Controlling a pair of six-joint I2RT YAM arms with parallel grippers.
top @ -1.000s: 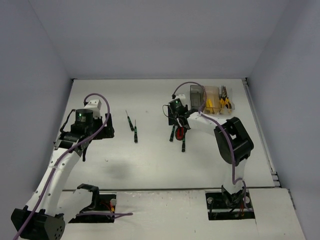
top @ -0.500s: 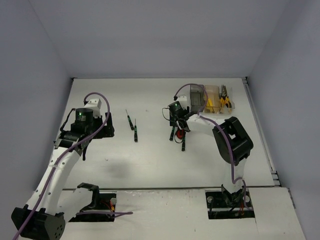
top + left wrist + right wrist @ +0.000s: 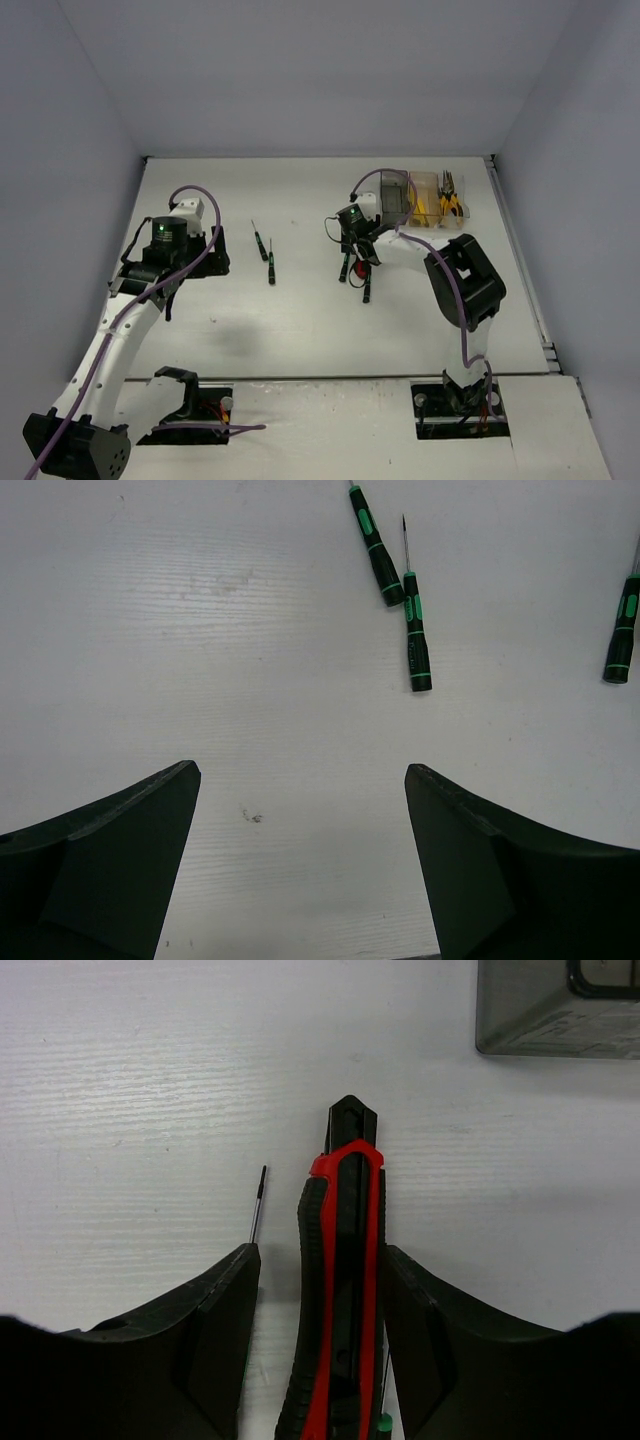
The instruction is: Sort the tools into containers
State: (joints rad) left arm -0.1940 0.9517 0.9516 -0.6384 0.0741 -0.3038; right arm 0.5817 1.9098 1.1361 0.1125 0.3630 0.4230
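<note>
Far left, the left tool (image 3: 302, 780) hangs over the bare bench (image 3: 300, 320), jaws flung wide with nothing between them. Just ahead of it lie two black-green drivers close together: the first screwdriver (image 3: 377, 545) and the second screwdriver (image 3: 416, 630), too close to tell if they touch. Moving right, a third screwdriver (image 3: 344, 267) and a fourth screwdriver (image 3: 367, 288) lie on the bench right by the right tool (image 3: 320, 1255). That tool is closing around the red utility knife (image 3: 340, 1290), whose black nose pokes out past the fingertips toward the smoky grey bin (image 3: 555, 1010). A thin driver tip shows beside one finger. At the back right the bins stand in a row: grey, then the amber bin (image 3: 423, 198) with something yellow inside, then the clear bin (image 3: 452, 185) holding yellow-handled pliers (image 3: 448, 203).
</note>
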